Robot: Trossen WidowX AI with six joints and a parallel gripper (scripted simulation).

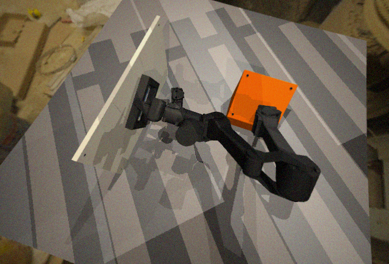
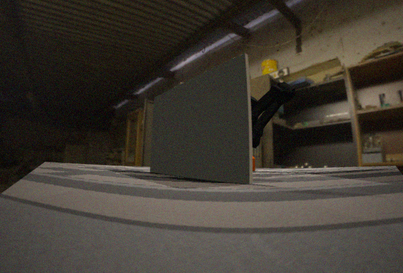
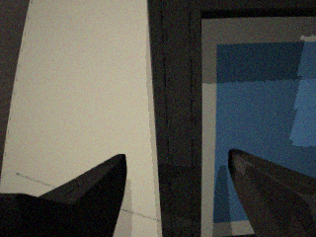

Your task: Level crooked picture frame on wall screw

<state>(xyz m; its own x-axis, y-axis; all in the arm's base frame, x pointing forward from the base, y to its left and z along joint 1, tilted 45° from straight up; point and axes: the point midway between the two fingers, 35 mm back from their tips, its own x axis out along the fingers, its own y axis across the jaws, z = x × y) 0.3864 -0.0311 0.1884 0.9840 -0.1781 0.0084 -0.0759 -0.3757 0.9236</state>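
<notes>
The dark picture frame [image 1: 134,107] [image 3: 178,89] with a blue picture hangs on the pale upright panel [image 1: 151,56] [image 2: 201,123] [image 3: 84,99]. Its bar runs nearly upright in the wrist view; I cannot tell its true tilt from these views. My gripper [image 1: 144,106] [image 3: 177,160] is open at the frame. In the wrist view one fingertip shows over the pale panel left of the bar, the other over the blue picture, with the bar between them and no visible squeeze. The screw and notched strip are hidden. The panel hides the frame in the exterior view.
An orange block [image 1: 261,94] [image 2: 254,163] stands on the striped table top [image 1: 175,248] [image 2: 195,247], behind the gripper and under the arm's base. The arm [image 1: 234,148] [image 2: 273,97] reaches across toward the panel. Shelves [image 2: 374,109] stand in the background.
</notes>
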